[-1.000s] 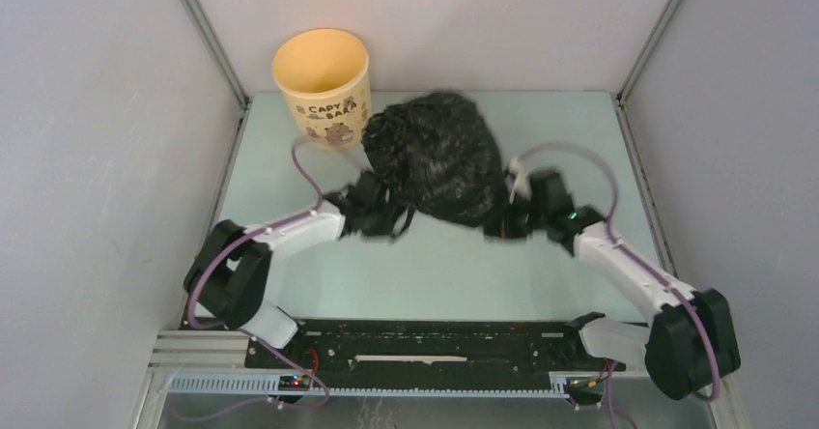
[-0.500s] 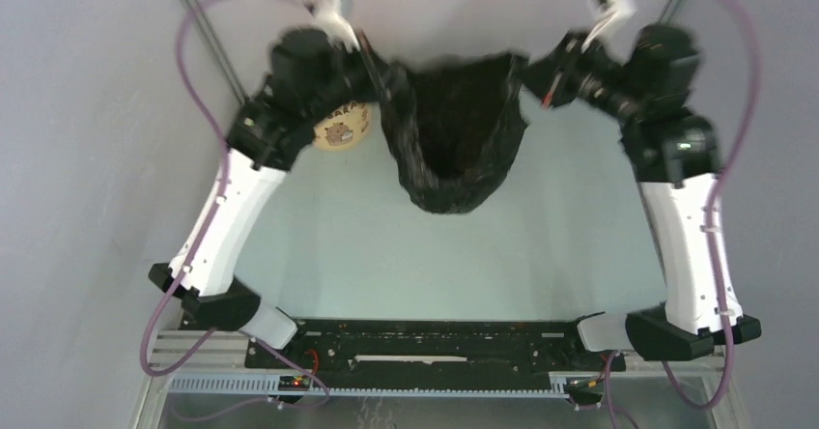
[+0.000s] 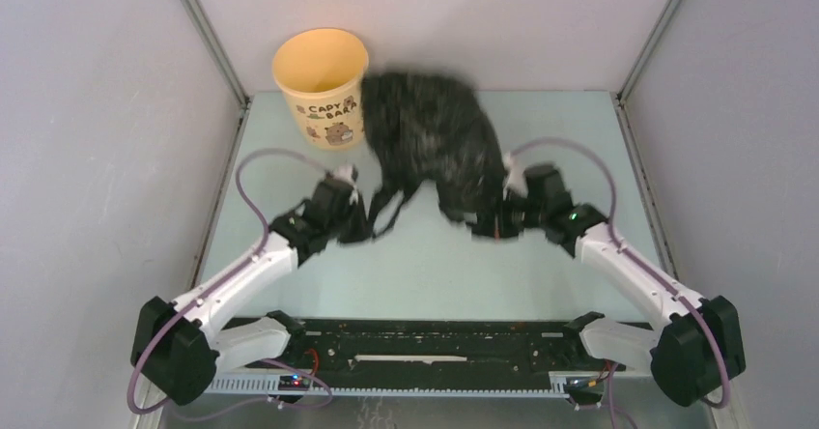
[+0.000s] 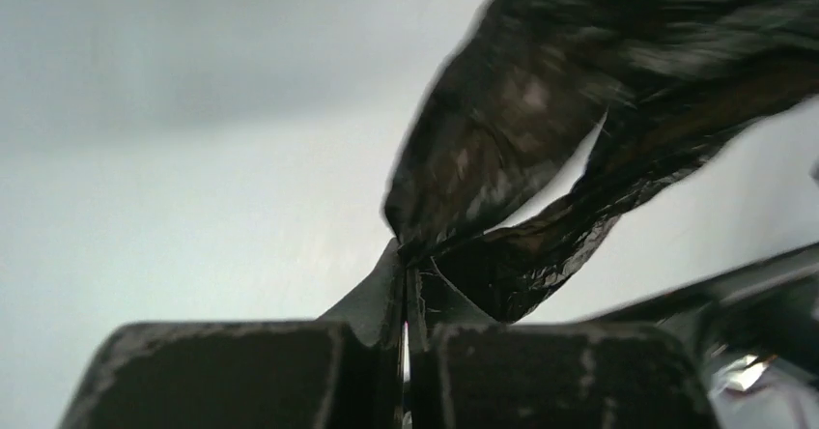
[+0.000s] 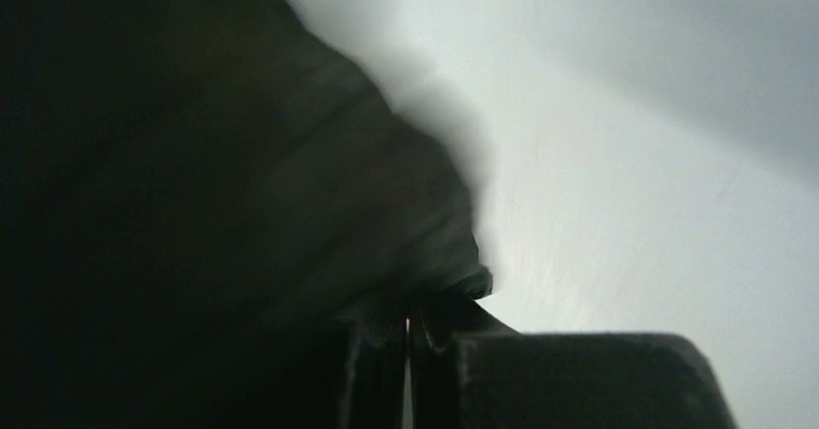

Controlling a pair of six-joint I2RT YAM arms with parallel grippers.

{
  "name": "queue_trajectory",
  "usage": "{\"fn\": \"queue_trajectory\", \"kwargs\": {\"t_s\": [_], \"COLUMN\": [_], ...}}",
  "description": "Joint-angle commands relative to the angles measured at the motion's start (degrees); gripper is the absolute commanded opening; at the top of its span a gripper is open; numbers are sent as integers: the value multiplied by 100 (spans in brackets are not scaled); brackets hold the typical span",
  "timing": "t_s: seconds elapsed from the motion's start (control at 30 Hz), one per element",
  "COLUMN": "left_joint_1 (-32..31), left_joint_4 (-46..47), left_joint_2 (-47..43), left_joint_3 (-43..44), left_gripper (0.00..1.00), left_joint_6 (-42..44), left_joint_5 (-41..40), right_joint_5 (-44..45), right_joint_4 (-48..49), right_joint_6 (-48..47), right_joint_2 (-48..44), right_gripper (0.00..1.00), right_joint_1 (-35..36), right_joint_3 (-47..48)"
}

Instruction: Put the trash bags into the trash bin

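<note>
As we look down from above, the trash bags (image 3: pixel 430 149) are held up in the air as one blurred black bundle over the 12 o'clock end of the table (image 3: pixel 425 274). They are right at the 3 o'clock side of the upright trash bin (image 3: pixel 333 117); we cannot tell whether they touch. At the bundle's 7 o'clock, our left gripper (image 3: pixel 357 228) is pinched together on a strand of the plastic. At 5 o'clock, our right gripper (image 3: pixel 488 224) is clamped on its edge.
</note>
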Motion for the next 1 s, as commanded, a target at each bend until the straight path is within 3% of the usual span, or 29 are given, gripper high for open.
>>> {"fn": "queue_trajectory", "kwargs": {"t_s": [0.0,0.07,0.13,0.23,0.37,0.43,0.5,0.57,0.63,0.7,0.8,0.83,0.9,0.97], "left_joint_1": [-147,-86,51,133,109,10,-119,-146,-69,305,609,580,412,355], "left_joint_4": [-125,-128,-254,-993,-1452,-1094,-506,179,85,-61,-333,-339,-246,-139], "left_joint_2": [-1734,-1641,-1123,46,1545,1770,1463,860,436,401,748,709,141,-529], "left_joint_3": [-721,-371,691,3420,7803,8726,7937,5998,4190,2519,542,89,-539,-639], "left_gripper": [0,0,0,0,0,0,0,0,0,0,0,0,0,0], "left_joint_6": [-671,-610,-365,134,154,79,273,587,512,180,-280,-359,-505,-590], "left_joint_5": [-108,-90,125,378,953,1069,1037,754,-83,-35,796,891,714,478], "right_joint_5": [46,-223,-360,-301,-89,39,34,401,824,815,-898,-1203,-878,-708], "right_joint_4": [-174,-308,-711,-1579,-2692,-2782,-2296,-1930,-1659,-1695,-1886,-1739,-1432,-1221], "right_joint_6": [321,363,294,81,-116,-307,-582,-866,-894,-472,112,215,315,380], "right_joint_2": [-1103,-873,-448,333,1088,1057,605,44,-357,-364,266,235,-224,-632], "right_gripper": [0,0,0,0,0,0,0,0,0,0,0,0,0,0], "right_joint_1": [462,57,-181,-252,-39,156,259,252,54,-452,-1236,-1176,-884,-811], "right_joint_3": [-170,369,1396,3658,7142,7799,7091,5342,3748,2441,1020,627,243,443]}}
